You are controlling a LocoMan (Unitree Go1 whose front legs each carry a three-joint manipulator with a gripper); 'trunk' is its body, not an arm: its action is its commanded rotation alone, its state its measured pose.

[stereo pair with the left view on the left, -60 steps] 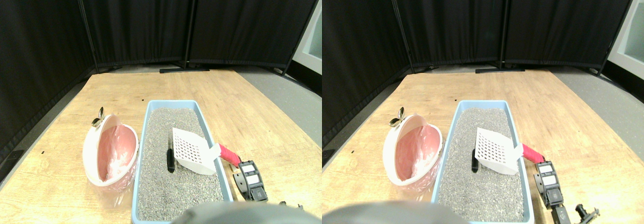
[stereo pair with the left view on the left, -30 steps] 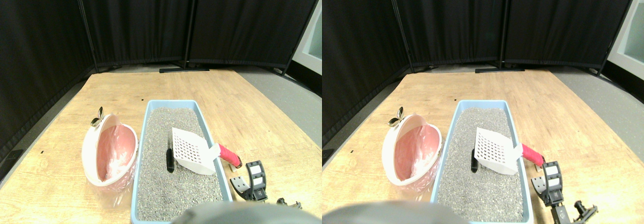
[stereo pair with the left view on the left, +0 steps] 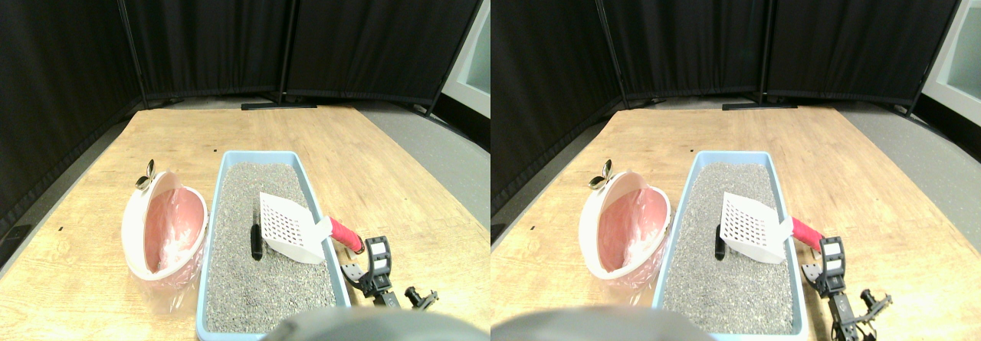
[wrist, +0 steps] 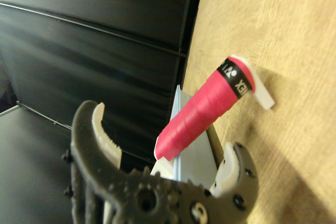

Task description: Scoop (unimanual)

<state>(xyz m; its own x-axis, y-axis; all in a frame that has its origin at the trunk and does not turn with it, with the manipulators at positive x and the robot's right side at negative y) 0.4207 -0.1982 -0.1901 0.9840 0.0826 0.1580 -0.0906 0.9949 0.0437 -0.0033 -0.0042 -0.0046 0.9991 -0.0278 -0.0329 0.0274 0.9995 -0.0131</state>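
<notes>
Gripper point(stereo pair with the left view on the left: 373, 258) rotated upright over the last second; fingers point(wrist: 102, 124) spread wide, red scoop handle point(wrist: 210, 113) just ahead between them, ungrasped. Grasp looked next.

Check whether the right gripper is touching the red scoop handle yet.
Apart. The wrist view shows the handle lying between and beyond the spread fingers, clear wood showing around it.

small dark object point(stereo pair with the left view on the left: 255, 242) in litter unidentifiable, scoop point(wrist: 173, 167) head visible in litter
</notes>
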